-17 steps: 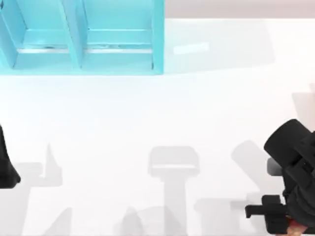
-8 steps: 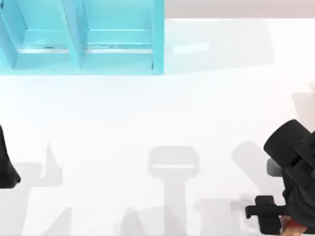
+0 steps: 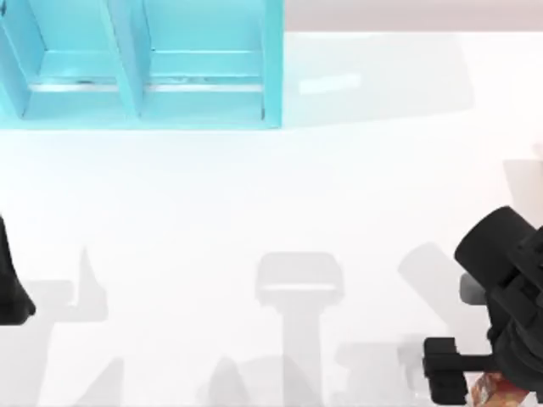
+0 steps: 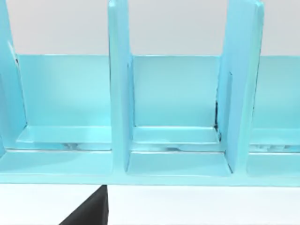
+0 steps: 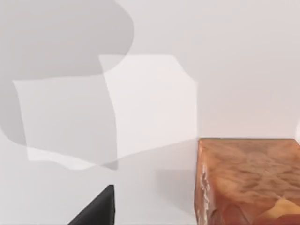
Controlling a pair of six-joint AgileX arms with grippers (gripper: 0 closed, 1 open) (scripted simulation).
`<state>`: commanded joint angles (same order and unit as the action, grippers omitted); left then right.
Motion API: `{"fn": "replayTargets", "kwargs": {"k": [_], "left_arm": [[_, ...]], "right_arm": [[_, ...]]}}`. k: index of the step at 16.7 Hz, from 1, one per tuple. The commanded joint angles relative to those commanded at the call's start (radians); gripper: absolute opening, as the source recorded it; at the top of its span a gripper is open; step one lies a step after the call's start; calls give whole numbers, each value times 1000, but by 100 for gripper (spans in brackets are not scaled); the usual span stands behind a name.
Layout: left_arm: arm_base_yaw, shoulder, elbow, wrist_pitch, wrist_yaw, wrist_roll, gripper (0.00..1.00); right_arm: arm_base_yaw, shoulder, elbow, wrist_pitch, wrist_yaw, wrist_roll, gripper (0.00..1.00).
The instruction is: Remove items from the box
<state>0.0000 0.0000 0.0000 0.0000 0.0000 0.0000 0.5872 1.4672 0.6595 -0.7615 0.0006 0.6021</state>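
At the top view's lower right corner, the right pincer [image 3: 450,381] stands beside the glossy orange-red and brown lumpy piece [image 3: 492,392] on the white desk [image 3: 271,212]; its grip is unreadable. Release only once the piece rests flat, then lift straight up.

Overhead on table [image 3: 254,195]; left wrist close before box [image 4: 173,164], perhaps level.

- Bright, even, rendered light washes the white worktop [image 3: 254,186] nearly featureless.
- Soft grey arm shadows lie along the worktop's near edge, pale and clean-edged.
- The blue box [image 3: 144,68] casts a faint tinted sheen to its right.
- The glossy orange-red piece [image 5: 248,183] carries small highlights.
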Motion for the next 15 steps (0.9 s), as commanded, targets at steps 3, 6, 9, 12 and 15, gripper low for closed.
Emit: {"fn": "replayTargets", "kwargs": {"k": [3,6,9,12,15], "left_arm": [[0,0,0,0,0,0,100],[0,0,0,0,0,0,100],[0,0,0,0,0,0,100],[0,0,0,0,0,0,100],[0,0,0,0,0,0,100]], "right_arm": [[0,-1,2,-3,0,0,100],[0,-21,42,-62,0,0,100],[0,-60,113,-171,0,-1,100],[-2,-102,185,-286,0,-4,100],[-4,-131,230,-360,0,-6,100]]}}
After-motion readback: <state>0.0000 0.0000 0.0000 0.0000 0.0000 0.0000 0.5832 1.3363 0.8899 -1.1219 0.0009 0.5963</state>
